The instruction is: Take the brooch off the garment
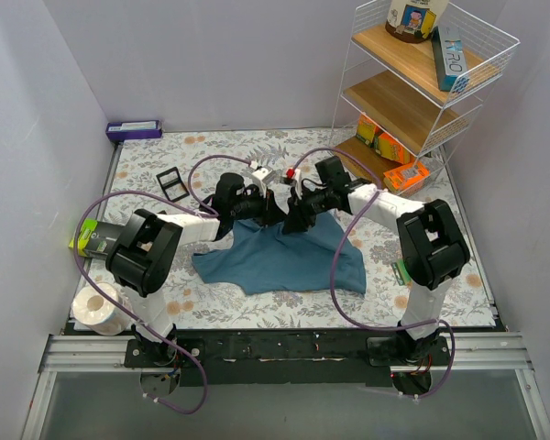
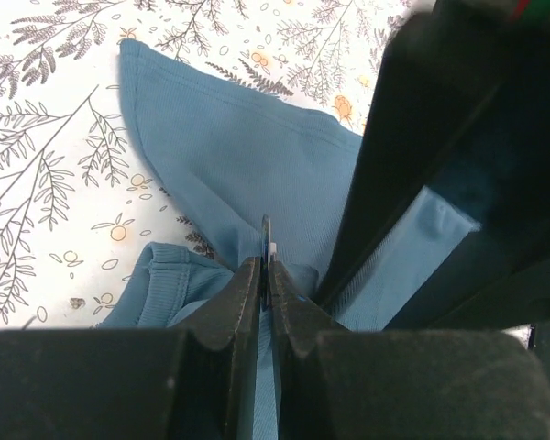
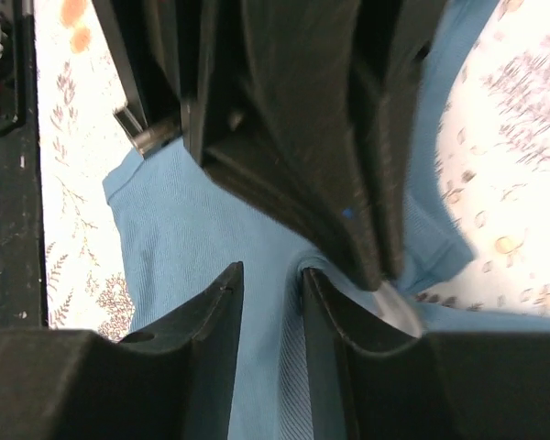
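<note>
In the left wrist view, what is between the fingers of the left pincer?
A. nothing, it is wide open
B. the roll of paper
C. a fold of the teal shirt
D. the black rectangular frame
C: the left pincer has its fingers pressed almost together on a raised fold of the teal shirt.

L jaws pinched together; R jaws slightly parted.

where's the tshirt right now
In the top view the T-shirt lies mid-way across the floral table between the two arms, its far edge drawn up to where the left hand and right hand meet over it.
</note>
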{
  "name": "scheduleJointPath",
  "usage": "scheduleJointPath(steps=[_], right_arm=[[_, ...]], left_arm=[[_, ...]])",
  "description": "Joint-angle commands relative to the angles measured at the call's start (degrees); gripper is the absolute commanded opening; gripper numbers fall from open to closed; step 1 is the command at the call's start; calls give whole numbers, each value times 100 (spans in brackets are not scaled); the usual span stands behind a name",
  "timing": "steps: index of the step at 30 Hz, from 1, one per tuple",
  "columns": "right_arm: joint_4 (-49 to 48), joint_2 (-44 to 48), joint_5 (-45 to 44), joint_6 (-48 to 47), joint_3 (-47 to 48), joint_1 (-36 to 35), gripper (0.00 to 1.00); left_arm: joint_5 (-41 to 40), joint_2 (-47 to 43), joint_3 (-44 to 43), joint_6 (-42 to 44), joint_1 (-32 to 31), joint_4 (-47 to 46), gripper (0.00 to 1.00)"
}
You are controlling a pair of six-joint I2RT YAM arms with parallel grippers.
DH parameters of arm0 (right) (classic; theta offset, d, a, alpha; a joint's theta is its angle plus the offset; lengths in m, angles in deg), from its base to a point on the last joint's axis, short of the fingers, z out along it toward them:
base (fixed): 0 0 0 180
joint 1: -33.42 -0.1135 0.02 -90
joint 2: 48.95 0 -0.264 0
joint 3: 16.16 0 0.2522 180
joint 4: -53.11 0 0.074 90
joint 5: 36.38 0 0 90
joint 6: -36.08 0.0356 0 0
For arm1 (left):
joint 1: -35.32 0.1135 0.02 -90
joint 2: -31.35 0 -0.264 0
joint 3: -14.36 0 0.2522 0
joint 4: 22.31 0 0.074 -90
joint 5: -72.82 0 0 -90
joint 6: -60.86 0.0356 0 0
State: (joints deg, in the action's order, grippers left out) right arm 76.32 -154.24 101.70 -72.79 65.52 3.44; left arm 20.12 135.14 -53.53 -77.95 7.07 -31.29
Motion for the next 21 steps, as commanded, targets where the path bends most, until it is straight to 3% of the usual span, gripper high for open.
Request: scheduleJointPath(steps=[1,7,10,21], right_arm=[[1265,-69,623,-485,1116,404,42],[3184,-895,862,-1881,3033,1046,52],[3791,-1133,686,-2662,3210,1064,55],[4644,-1467,1160,-3492,3280,1038,57]], left_arm=[[356,-236,201,-172,-5,-397,0],[568,-359,534,-418,-5,-845,0],[629,-377,579,-497,4,-1004,0],[1086,-412,570,-866,65,-1479,2]])
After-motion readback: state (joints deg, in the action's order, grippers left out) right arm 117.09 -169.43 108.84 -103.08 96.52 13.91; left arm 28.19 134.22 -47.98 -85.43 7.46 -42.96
